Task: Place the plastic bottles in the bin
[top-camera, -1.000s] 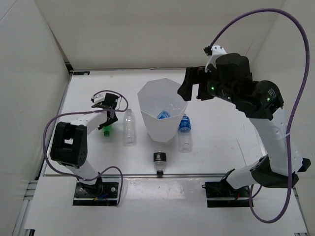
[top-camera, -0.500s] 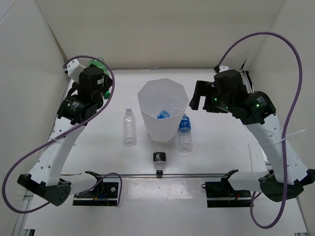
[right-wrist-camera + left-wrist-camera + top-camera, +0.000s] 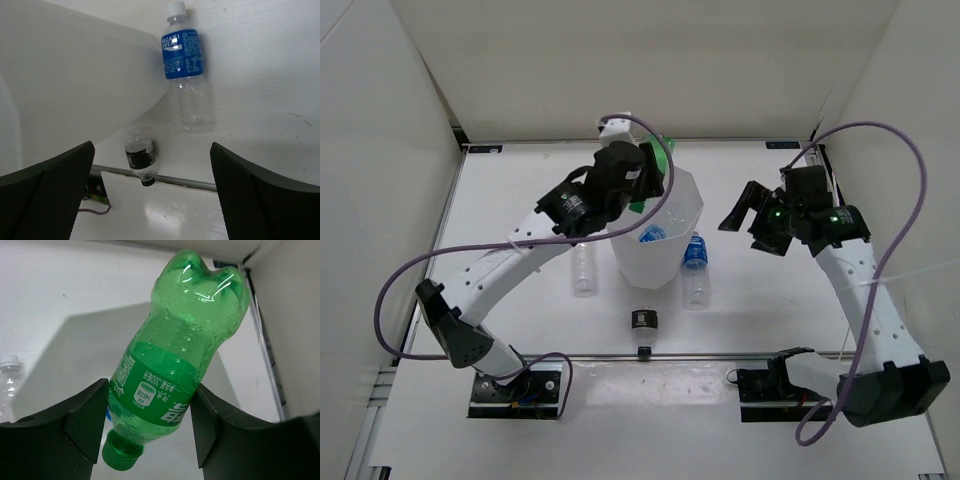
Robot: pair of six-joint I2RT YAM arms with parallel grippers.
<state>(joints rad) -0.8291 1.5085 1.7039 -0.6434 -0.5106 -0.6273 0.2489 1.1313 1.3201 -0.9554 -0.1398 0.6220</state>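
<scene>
My left gripper (image 3: 645,180) is shut on the green bottle (image 3: 661,152) and holds it over the back rim of the white bin (image 3: 660,268). In the left wrist view the green bottle (image 3: 180,355) sits cap-down between the black fingers (image 3: 85,425). One blue-label bottle (image 3: 652,235) lies inside the bin. The other blue-label bottle (image 3: 695,268) lies right of the bin and shows in the right wrist view (image 3: 185,70). The plain clear bottle (image 3: 582,265) lies left of the bin. The short black-label bottle (image 3: 642,322) lies in front of it. My right gripper (image 3: 742,212) is open and empty, right of the bin.
White walls close in the table at the back, left and right. A metal rail (image 3: 720,354) runs along the near edge, just past the black-label bottle (image 3: 140,155). The bin wall (image 3: 75,85) fills the left of the right wrist view.
My left arm lifted the green bottle from the table at the left, swung it via the back left corner to above the bin. My right gripper drew back right and lower, away from the bin.
</scene>
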